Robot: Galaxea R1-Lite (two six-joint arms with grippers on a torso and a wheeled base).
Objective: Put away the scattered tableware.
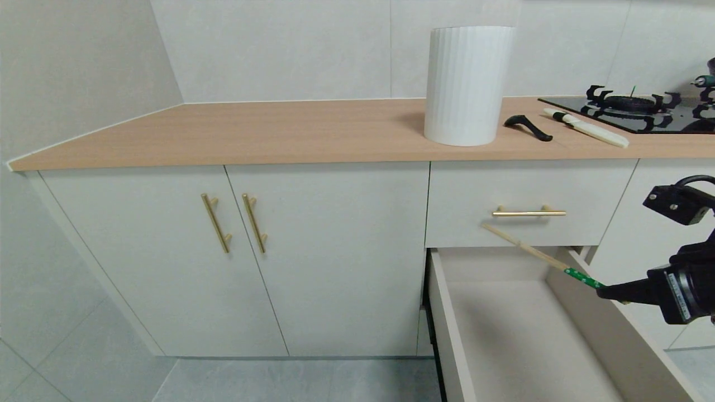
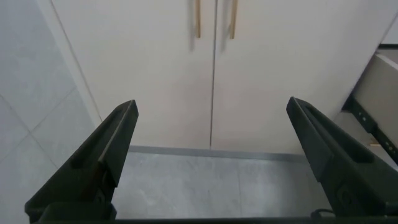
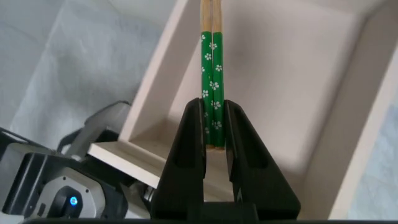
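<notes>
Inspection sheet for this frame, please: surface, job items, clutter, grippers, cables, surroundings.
Surface: wooden countertop, no spills seen.
Job's things: chopsticks held above the open drawer; black-handled utensil and cream utensil lie apart on the countertop, beside the hob.
Clutter: white ribbed canister stands upright on the countertop.
Grippers: right gripper shut on the chopsticks' green end; left gripper open, holding nothing, facing the cabinet doors.
Cables: black cable looped over the right wrist's camera mount.
Surroundings: gas hob at the counter's right end; tiled wall and floor.
</notes>
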